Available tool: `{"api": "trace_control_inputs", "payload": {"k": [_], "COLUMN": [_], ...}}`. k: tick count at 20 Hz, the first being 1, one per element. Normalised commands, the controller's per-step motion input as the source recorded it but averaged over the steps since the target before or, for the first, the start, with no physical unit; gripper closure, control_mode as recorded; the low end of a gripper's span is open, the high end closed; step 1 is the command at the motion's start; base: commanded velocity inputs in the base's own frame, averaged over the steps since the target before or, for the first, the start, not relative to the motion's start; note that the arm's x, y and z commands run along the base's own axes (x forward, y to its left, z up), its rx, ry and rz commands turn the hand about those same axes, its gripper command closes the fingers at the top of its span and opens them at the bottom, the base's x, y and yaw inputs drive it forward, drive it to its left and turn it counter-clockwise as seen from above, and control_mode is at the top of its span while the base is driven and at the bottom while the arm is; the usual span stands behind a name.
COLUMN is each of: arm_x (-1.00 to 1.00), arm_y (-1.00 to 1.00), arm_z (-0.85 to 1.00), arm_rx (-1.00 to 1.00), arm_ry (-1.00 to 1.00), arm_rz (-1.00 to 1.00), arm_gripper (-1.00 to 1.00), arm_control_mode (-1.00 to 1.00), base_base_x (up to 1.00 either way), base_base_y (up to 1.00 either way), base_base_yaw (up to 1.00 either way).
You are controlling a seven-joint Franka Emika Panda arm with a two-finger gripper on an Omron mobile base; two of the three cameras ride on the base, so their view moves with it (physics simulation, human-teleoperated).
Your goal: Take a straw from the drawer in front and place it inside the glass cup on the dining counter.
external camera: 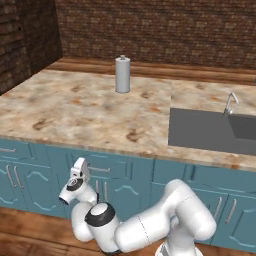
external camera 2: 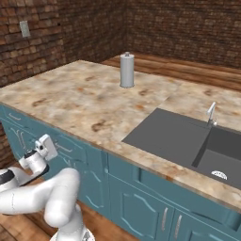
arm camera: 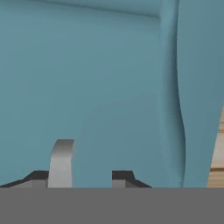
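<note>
My gripper (external camera: pixel 85 168) (external camera 2: pixel 49 147) is pressed up to the teal-blue drawer (external camera: pixel 120 167) (external camera 2: pixel 77 151) just under the stone top. The drawer is closed. In the hand view the panelled drawer front (arm camera: pixel 109 87) is very close, and one silver end of the bar handle (arm camera: pixel 61 159) stands between my fingertips (arm camera: pixel 124 176). The gripper (arm camera: pixel 82 177) is open: the handle sits against the left tip, with a gap to the right one. The straw is hidden. The glass cup and the dining counter are out of view.
A tall grey-white cylinder with a knob top (external camera: pixel 122 75) (external camera 2: pixel 126 70) stands on the marbled stone top (external camera: pixel 75 110). A grey sink (external camera: pixel 210 130) (external camera 2: pixel 174 136) with a faucet (external camera: pixel 230 103) lies to the right. Teal cabinet doors (external camera: pixel 30 185) line the front, with wooden floor below.
</note>
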Motion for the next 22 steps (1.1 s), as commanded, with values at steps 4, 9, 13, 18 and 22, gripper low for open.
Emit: {"api": "trace_control_inputs", "payload": {"k": [4, 9, 13, 18, 22], "arm_x": [-0.63, -0.74, -0.84, -0.90, -0.87], "arm_y": [0.36, 0.47, 0.48, 0.51, 0.54], "arm_z": [0.00, 0.01, 0.06, 0.05, 0.01], "arm_rx": [0.00, 0.00, 0.00, 0.00, 0.00], "arm_ry": [-0.13, -0.12, -0.11, -0.06, -0.02], "arm_rz": [0.00, 0.00, 0.00, 0.00, 0.00], "arm_gripper": [1.00, 1.00, 1.00, 1.00, 1.00], "arm_control_mode": [-1.00, -1.00, -1.00, -1.00, -1.00], "base_base_x": [0.00, 0.00, 0.00, 0.00, 0.00], "base_base_y": [0.00, 0.00, 0.00, 0.00, 0.00], "base_base_yaw": [0.00, 0.00, 0.00, 0.00, 0.00]}}
